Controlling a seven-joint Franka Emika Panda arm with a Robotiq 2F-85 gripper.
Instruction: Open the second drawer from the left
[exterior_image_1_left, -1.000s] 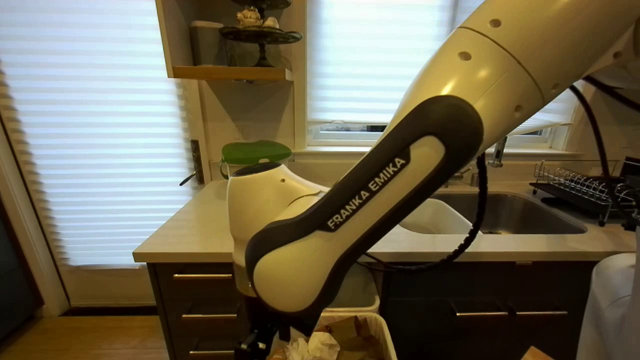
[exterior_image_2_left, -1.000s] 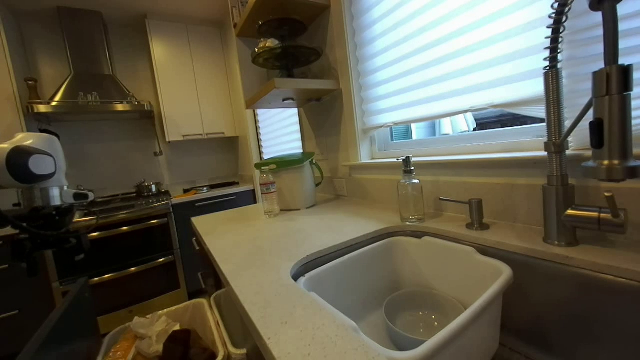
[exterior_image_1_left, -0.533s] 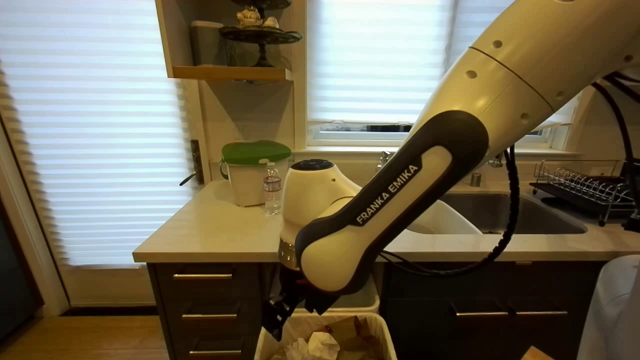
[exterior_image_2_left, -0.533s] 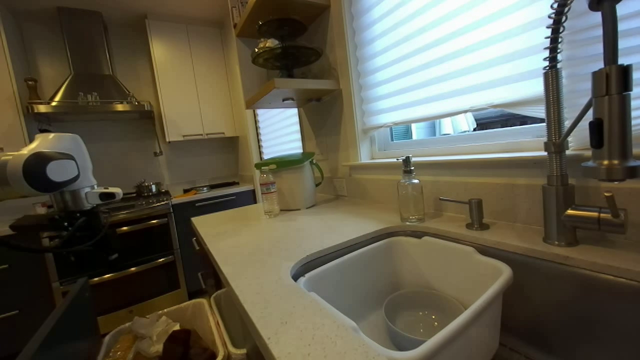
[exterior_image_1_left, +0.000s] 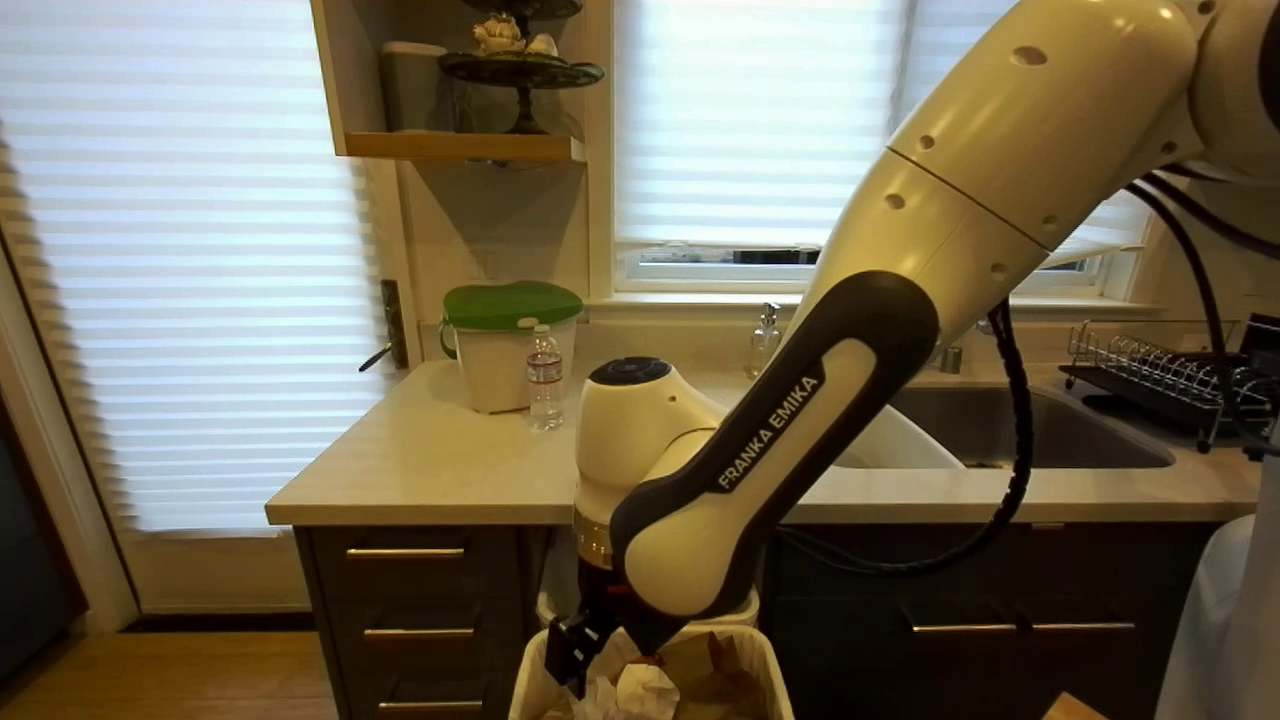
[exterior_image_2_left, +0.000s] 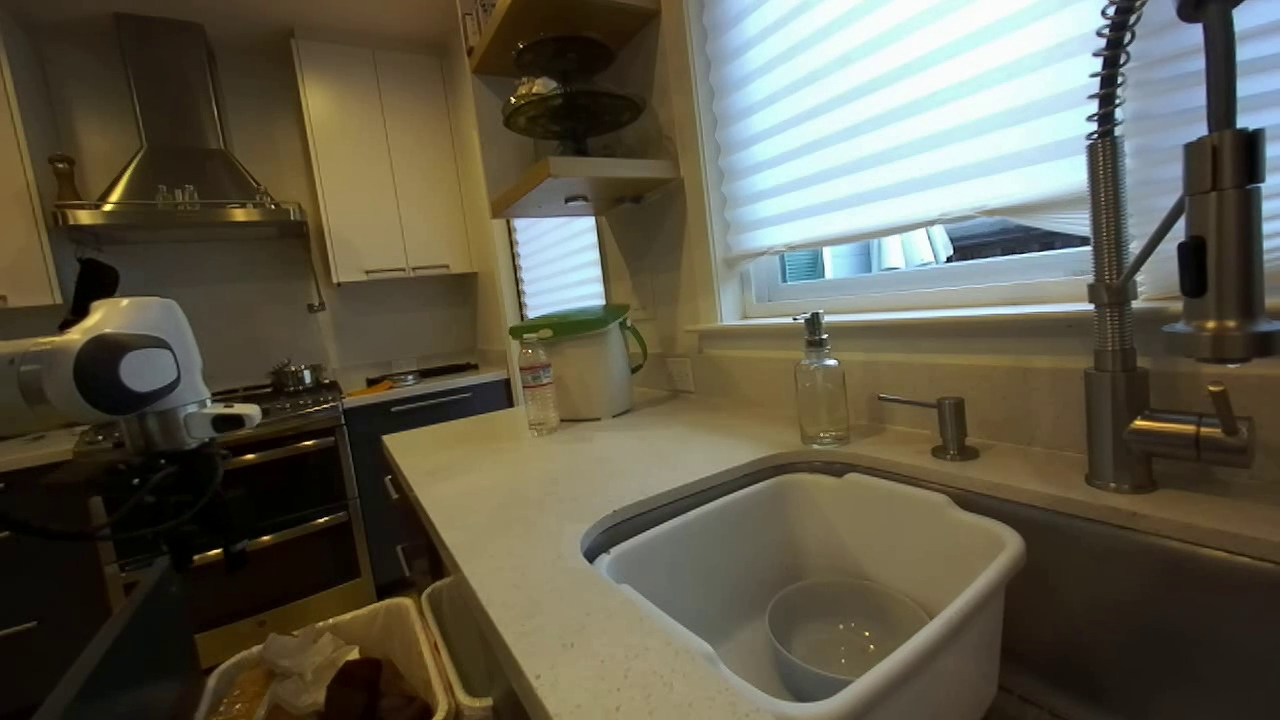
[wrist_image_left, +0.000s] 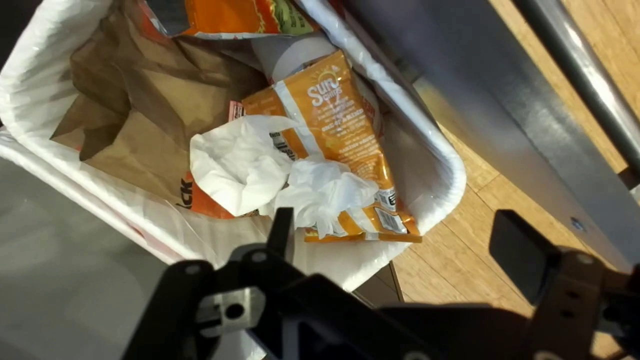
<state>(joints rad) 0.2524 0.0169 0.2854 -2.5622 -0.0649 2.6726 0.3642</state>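
Robotiq gripper (wrist_image_left: 400, 245) pointed down at a corner of the lined trash bin (wrist_image_left: 440, 200), fingers (wrist_image_left: 517, 255) spread wide, grip released. Wrist view: one finger overlaps the bin's contents, its opposite lies past the rim, over wood floor (wrist_image_left: 440, 275). Contact with the bin: cannot tell. Franka arm (exterior_image_1_left: 790, 400) slants down toward the bin from upper right in an exterior view.

Second drawer from the left (wrist_image_left: 505, 100): pulled out, bin standing in it. Dark front (exterior_image_2_left: 140, 635) upright, just beside the bin, to its left in an exterior view. Silver bar handle (wrist_image_left: 590, 75) on the face turned away from the bin. Second bin (exterior_image_2_left: 455, 625) just beside the lined one, on the side away from the front.

Inside the bin: brown paper bag (wrist_image_left: 160, 100), SunChips bag (wrist_image_left: 340, 120), crumpled white paper (wrist_image_left: 240, 160) lying partly over it, orange wrapper (wrist_image_left: 235, 17).

Left of the bin in an exterior view: stacked narrow drawers (exterior_image_1_left: 405, 590), short silver handles. Above and behind the bin: countertop (exterior_image_1_left: 400, 460), bearing a green-lidded pail (exterior_image_1_left: 490, 350) and labelled water bottle (exterior_image_1_left: 545, 380), side by side.
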